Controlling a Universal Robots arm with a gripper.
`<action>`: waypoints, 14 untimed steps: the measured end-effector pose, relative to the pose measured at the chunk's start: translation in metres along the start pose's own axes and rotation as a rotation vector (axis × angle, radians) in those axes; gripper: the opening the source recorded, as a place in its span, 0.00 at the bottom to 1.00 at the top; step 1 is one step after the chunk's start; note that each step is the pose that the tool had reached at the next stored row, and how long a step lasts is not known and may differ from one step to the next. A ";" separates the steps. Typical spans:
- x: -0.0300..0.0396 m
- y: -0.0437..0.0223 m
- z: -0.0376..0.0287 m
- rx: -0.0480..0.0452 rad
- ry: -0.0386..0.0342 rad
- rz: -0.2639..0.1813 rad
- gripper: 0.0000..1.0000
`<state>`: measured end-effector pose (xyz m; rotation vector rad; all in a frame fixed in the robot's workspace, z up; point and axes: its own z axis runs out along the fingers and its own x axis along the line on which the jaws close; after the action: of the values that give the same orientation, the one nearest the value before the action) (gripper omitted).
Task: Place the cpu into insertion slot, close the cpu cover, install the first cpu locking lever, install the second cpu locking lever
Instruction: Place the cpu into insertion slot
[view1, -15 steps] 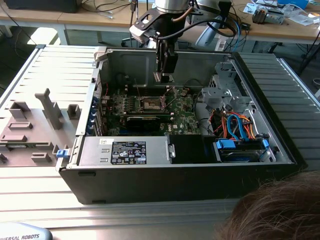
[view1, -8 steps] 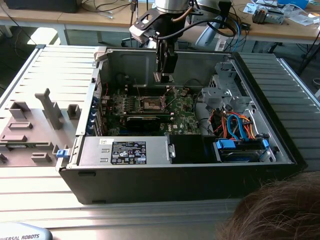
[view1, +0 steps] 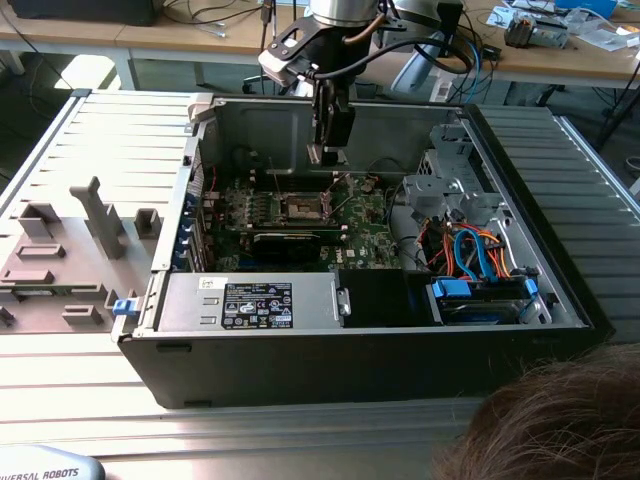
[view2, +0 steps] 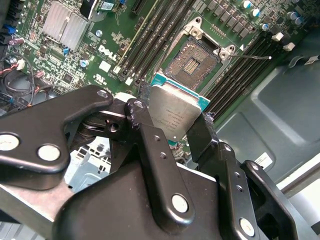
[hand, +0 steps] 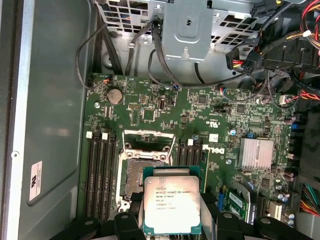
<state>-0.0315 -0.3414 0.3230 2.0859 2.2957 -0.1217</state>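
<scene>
My gripper (view1: 327, 152) hangs inside the open computer case, a little above the motherboard, shut on the cpu (view2: 175, 112). The cpu (hand: 171, 205) is a flat square chip with a silver-grey top and green edge, held by two opposite sides between the black fingers (view2: 142, 110). Just beyond it on the board lies the insertion slot (hand: 140, 172), a square socket with a dark centre (view2: 192, 62), uncovered and with nothing in it. The cpu cover (hand: 149, 135) stands raised at the socket's far side. A thin wire lever (view2: 255, 57) sticks out beside the socket. The socket (view1: 302, 207) sits mid-board in the exterior view.
Memory slots (hand: 100, 170) flank the socket. A finned heatsink (hand: 256, 152), cables (view1: 470, 250) and a drive cage (view1: 445, 185) lie towards the exterior view's right. The power supply (view1: 250, 300) lines the near wall. A grey fixture tray (view1: 60, 260) sits outside. A person's hair (view1: 550, 420) is at the bottom right.
</scene>
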 end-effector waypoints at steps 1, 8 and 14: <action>0.0000 0.0000 0.0000 0.0001 -0.0001 0.001 0.54; 0.0001 0.0000 0.0008 0.0009 0.0000 0.011 0.54; 0.0001 0.0000 0.0013 0.0016 0.0003 0.020 0.54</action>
<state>-0.0315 -0.3414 0.3217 2.1089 2.2754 -0.1227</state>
